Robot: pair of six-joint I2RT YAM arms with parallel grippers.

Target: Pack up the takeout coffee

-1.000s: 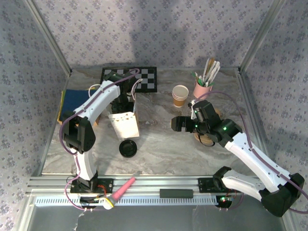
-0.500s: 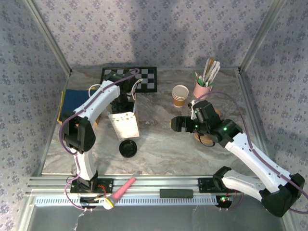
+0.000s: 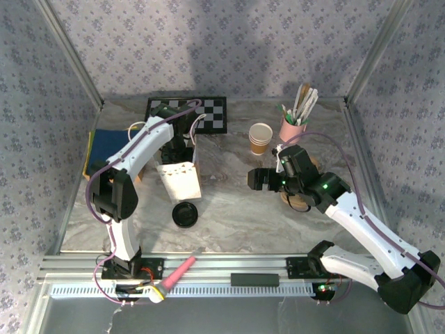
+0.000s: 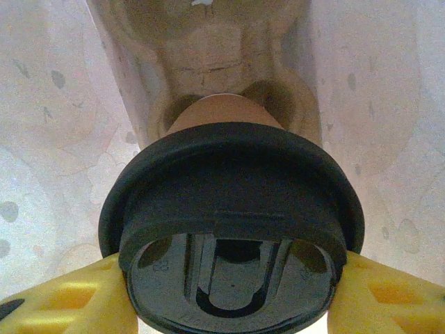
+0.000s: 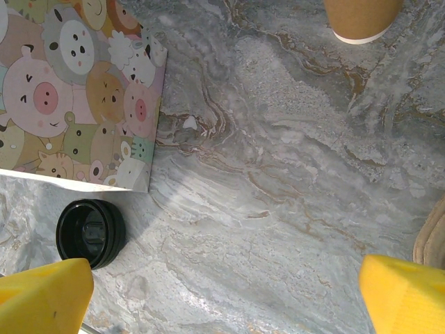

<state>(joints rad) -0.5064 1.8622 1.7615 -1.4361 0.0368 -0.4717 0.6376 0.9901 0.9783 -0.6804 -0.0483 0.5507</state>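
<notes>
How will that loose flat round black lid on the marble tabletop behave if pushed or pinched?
The flat round black lid lies flat and low, so it should slide rather than tip. It looks thin and hollow, so probably light and slightly flexible. The smooth marble tabletop may let it skate away.

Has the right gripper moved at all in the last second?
No. In the top view the right gripper sits at the same spot as before, just on the near side of the stack of paper cups, jaws open.
</notes>
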